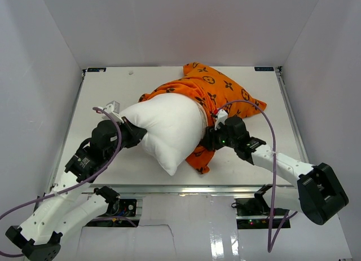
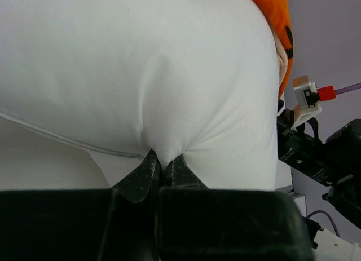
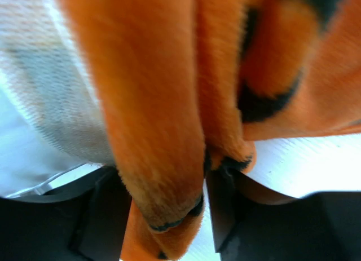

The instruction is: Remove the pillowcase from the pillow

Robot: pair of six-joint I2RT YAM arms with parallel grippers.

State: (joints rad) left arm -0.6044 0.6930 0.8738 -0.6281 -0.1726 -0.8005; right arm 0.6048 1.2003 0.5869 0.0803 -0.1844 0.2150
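The pillowcase is bunched over the far half of the pillow, which lies mid-tabletop with its near half already bared. A small pinch of white pillow fabric is clamped in the closed left gripper at the bare left edge. A thick fold of the orange hem lies between the closing fingers of the right gripper at the pillow's right side. The step in hand is judged to be the peeling apart. It would be done best with the pillow anchored by the left gripper while the hem is drawn steadily toward the far right, low along the tabletop, so that the cover slides off and the pillow is not dragged. A sudden pull might free the thin white pinch.
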